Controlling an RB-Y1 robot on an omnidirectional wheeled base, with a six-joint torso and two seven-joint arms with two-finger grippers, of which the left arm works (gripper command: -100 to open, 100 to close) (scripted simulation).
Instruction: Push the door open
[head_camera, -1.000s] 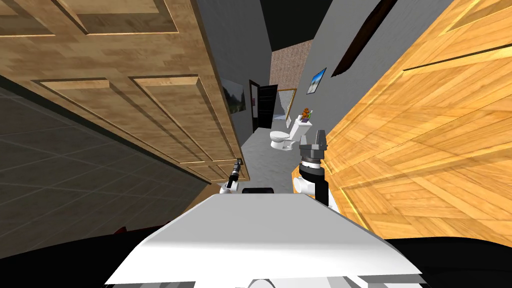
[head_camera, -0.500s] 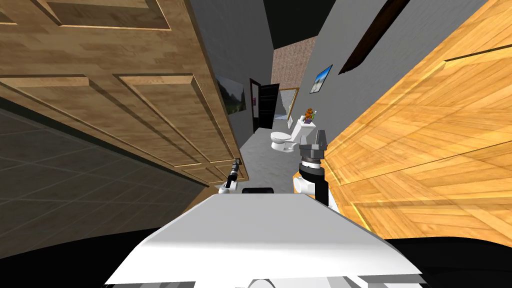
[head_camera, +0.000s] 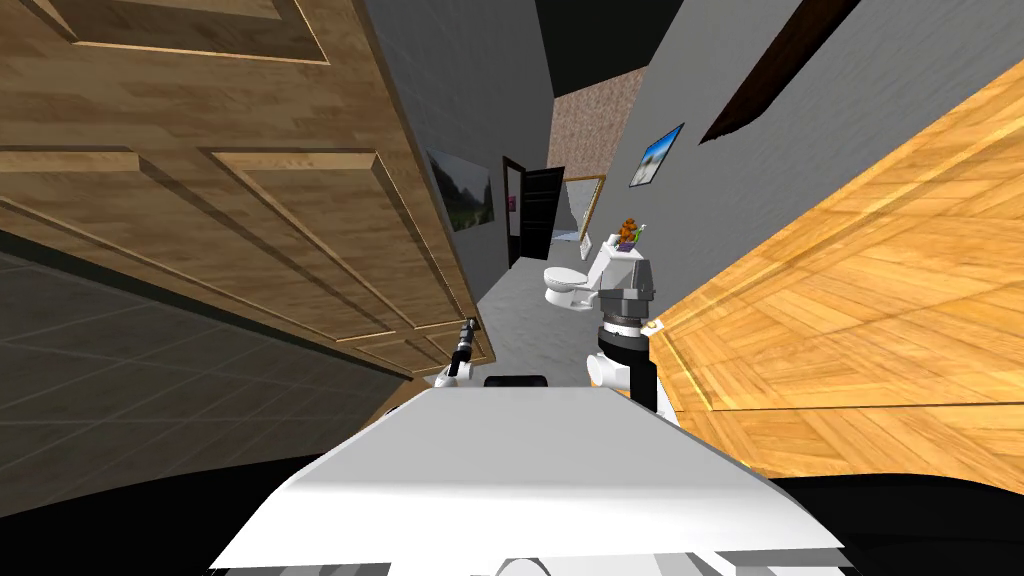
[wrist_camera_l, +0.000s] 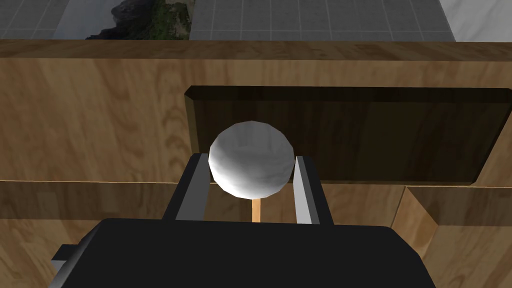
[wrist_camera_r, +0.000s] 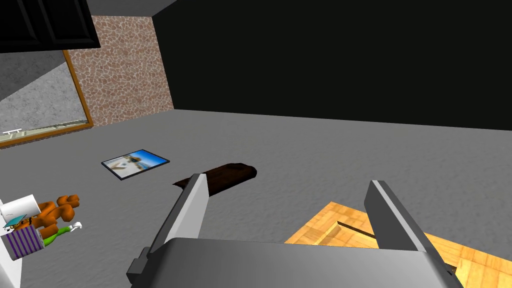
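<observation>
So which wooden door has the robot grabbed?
The darker brown panelled door on its left: the left gripper is shut on its white knob. The orange door is by the open right gripper, not held.

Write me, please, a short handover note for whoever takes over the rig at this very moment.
Left pincer: shut on the round white knob, its fingers pressing the knob's sides.
Right pincer: open, holding nothing, raised beside the orange wooden panel on the right.
Door: brown, panelled, on my left, standing at an angle; a toilet shows through the gap past its edge.
Done: knob gripped, door partly open.
Left: probably push the door further until the way is wide, then release the knob.
</observation>
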